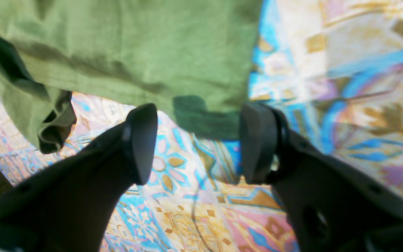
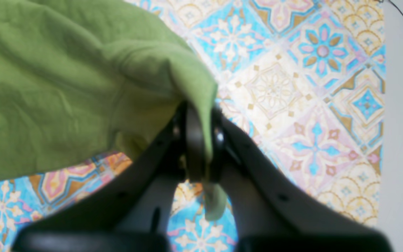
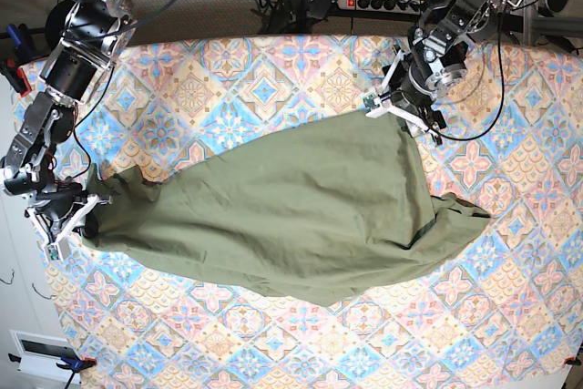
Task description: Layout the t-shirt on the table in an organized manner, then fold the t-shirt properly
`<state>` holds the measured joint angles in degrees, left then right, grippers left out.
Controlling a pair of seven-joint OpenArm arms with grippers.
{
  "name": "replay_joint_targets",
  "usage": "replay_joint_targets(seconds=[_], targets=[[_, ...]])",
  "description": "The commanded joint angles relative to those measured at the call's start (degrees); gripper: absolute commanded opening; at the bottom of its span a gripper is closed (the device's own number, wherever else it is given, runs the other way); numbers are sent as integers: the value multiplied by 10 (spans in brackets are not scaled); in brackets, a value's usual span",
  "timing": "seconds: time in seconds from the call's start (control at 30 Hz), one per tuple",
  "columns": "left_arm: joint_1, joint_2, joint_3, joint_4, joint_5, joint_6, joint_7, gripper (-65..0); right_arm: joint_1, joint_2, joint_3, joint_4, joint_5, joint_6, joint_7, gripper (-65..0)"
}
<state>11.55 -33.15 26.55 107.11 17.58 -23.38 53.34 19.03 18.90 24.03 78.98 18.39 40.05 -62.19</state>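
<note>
right gripper (image 3: 80,209) at the t-shirt's (image 3: 291,211) left tip, jaws pinching fabric | t-shirt mid-table (image 3: 273,334), stretched but wrinkled, right end bunched, so I judge layout partial, folding undone | left gripper (image 3: 412,116) at its upper right edge, jaws spread, empty

T-shirt (image 2: 65,87) hem hidden inside right jaws

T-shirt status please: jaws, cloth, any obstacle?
Left gripper open, empty. Right gripper shut on t-shirt edge. T-shirt stretched across table, wrinkled, unfolded. No obstacle seen.
</note>
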Motion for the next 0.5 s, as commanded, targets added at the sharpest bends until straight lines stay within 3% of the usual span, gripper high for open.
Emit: replay_joint_targets(seconds=[0.0,0.47], targets=[[-10,-5,-4,6,3,7,-5,-295,15,11,3,12,7,-1,11,-643],[5,-4,32,41,3,7,0,-295,15,11,3,12,7,-1,11,-643]])
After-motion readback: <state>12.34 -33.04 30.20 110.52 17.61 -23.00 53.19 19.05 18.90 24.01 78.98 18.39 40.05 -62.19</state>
